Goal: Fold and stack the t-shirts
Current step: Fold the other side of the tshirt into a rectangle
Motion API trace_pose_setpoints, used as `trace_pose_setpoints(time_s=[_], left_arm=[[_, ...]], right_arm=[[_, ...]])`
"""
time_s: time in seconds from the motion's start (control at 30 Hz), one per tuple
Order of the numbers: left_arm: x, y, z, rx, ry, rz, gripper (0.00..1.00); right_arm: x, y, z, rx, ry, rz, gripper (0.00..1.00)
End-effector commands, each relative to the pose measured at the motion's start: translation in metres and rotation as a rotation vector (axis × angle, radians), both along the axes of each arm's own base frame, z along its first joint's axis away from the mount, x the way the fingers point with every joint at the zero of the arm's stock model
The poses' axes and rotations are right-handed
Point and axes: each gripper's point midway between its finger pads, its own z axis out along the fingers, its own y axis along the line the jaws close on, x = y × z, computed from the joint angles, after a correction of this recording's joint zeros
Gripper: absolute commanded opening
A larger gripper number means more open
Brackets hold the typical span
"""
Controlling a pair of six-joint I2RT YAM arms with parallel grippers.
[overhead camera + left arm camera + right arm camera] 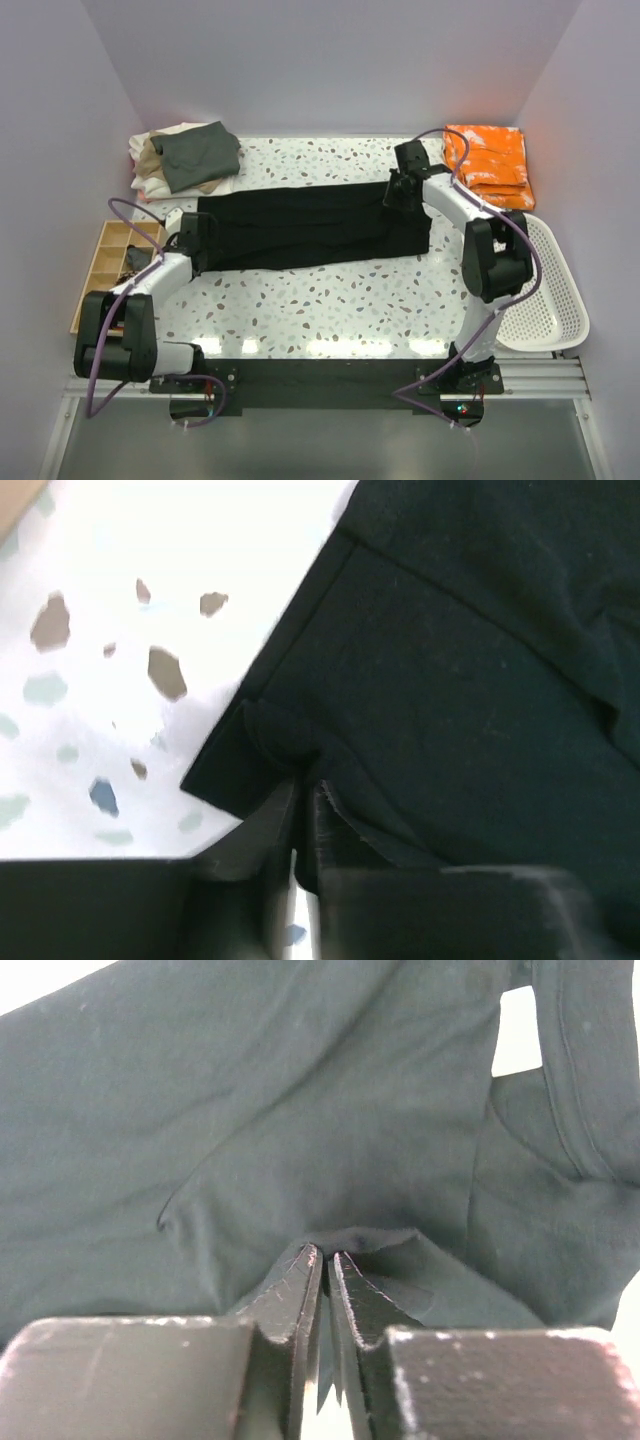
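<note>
A black t-shirt (310, 230) lies folded into a long band across the speckled table (330, 300). My left gripper (190, 238) sits at the band's left end. In the left wrist view its jaws (305, 790) stand a sliver apart with a bunched corner of the black cloth (450, 680) pinched between them. My right gripper (398, 190) is at the band's far right corner. In the right wrist view its jaws (325, 1255) are almost together on a raised fold of the shirt (300, 1110). Folded t-shirts (185, 160), grey-green on top of tan and cream, are stacked at the back left.
An orange cloth (490, 165) lies at the back right corner. A white plastic basket (545, 290) stands at the right edge beside the right arm. A wooden compartment tray (115, 255) sits at the left edge next to the left arm.
</note>
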Motion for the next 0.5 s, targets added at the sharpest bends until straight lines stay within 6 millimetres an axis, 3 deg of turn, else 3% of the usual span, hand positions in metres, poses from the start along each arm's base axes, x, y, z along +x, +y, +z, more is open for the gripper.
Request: trace_pose_setpoints(time_s=[0.0, 0.03, 0.07, 0.13, 0.17, 0.27, 0.3, 0.33, 0.4, 0.47], left_arm=[[0.037, 0.014, 0.018, 0.036, -0.083, 0.004, 0.33], [0.037, 0.017, 0.012, 0.045, -0.06, 0.005, 0.37], [0.04, 0.022, 0.014, 0.052, -0.064, 0.017, 0.5], [0.045, 0.026, 0.016, 0.064, -0.075, 0.01, 0.65], [0.049, 0.029, 0.02, 0.07, -0.089, 0.007, 0.81], [0.057, 0.04, 0.04, 0.138, -0.106, 0.005, 0.92], [0.057, 0.042, 0.048, 0.156, -0.114, 0.007, 0.92], [0.059, 0.043, 0.055, 0.165, -0.128, 0.001, 0.93], [0.059, 0.041, 0.071, 0.156, -0.166, -0.004, 0.93], [0.058, 0.036, 0.077, 0.129, -0.189, -0.014, 0.94]], right_arm=[[0.029, -0.004, 0.012, -0.013, -0.05, 0.003, 0.15], [0.033, -0.006, 0.012, -0.016, -0.06, 0.006, 0.18], [0.04, -0.012, 0.011, -0.037, -0.074, -0.004, 0.18], [0.049, -0.025, 0.016, -0.048, -0.1, -0.031, 0.2], [0.053, -0.031, 0.022, -0.05, -0.123, -0.043, 0.23], [0.058, -0.057, 0.041, -0.074, -0.189, -0.092, 0.39], [0.059, -0.064, 0.068, -0.074, -0.264, -0.108, 0.5], [0.057, -0.066, 0.075, -0.079, -0.286, -0.11, 0.57], [0.047, -0.06, 0.094, -0.051, -0.324, -0.057, 0.65], [0.037, -0.049, 0.096, -0.003, -0.301, -0.015, 0.66]])
